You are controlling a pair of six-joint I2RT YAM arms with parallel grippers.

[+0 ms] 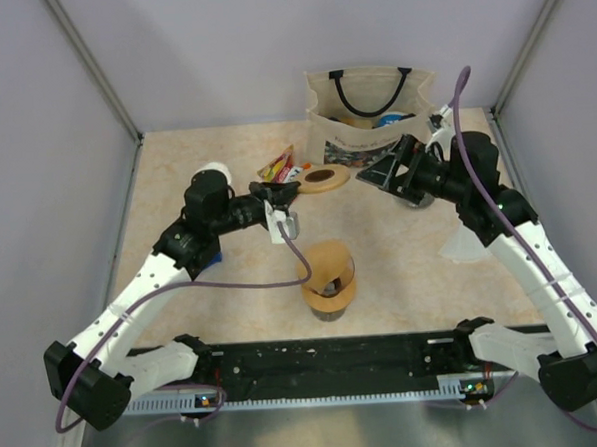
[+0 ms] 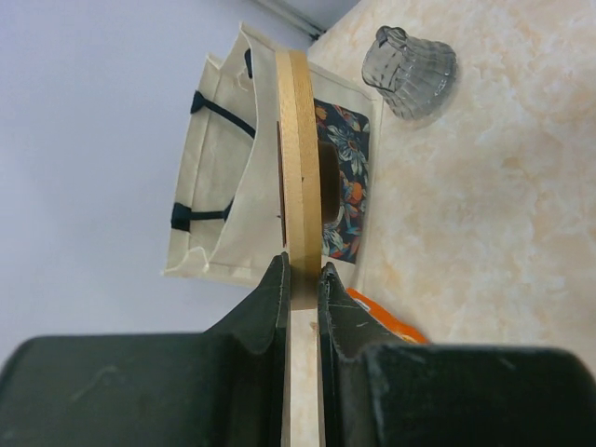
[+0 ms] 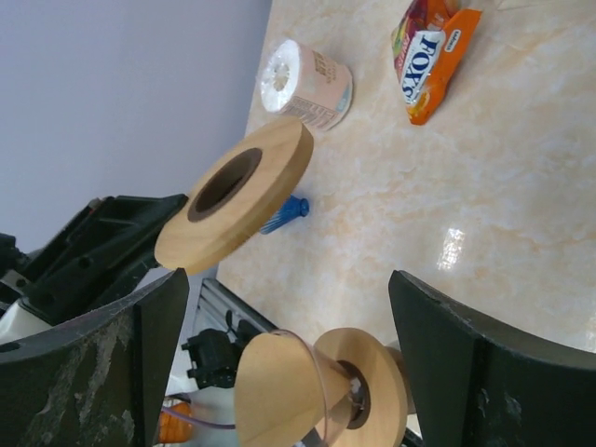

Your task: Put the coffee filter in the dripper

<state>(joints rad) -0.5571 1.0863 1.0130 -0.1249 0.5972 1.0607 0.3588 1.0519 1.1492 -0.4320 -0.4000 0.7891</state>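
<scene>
As far as I can judge from where I stand, the job looks all but done. The brown coffee filter (image 1: 326,262) sits as a cone in the mouth of the clear dripper (image 3: 377,358). The dripper rests by its wooden collar on a dark vessel, just toward 6 o'clock of the table's middle. What may be left is a check of the seating: the cone looks tipped toward 10 o'clock, and I cannot tell whether the paper lies flush against the wall.

The right gripper (image 1: 384,164) hangs at about 1 o'clock from the dripper, well apart from it. Its jaws are spread wide with nothing between them. The left gripper (image 2: 300,275), at about 11 o'clock from the dripper, is pinched narrow on the rim of a separate wooden ring (image 1: 321,178), held clear of the table near the tote bag (image 1: 368,110).

Several things are hard to make out:
- The vessel under the collar is mostly covered.
- The right wrist view cuts the dripper off at its bottom edge.
- A ribbed glass piece (image 2: 410,70) stands close under the right arm, and whether it is a second dripper I cannot say.
- A white crumpled thing (image 1: 463,245) at 3 o'clock is half behind that arm; it may be paper.
</scene>
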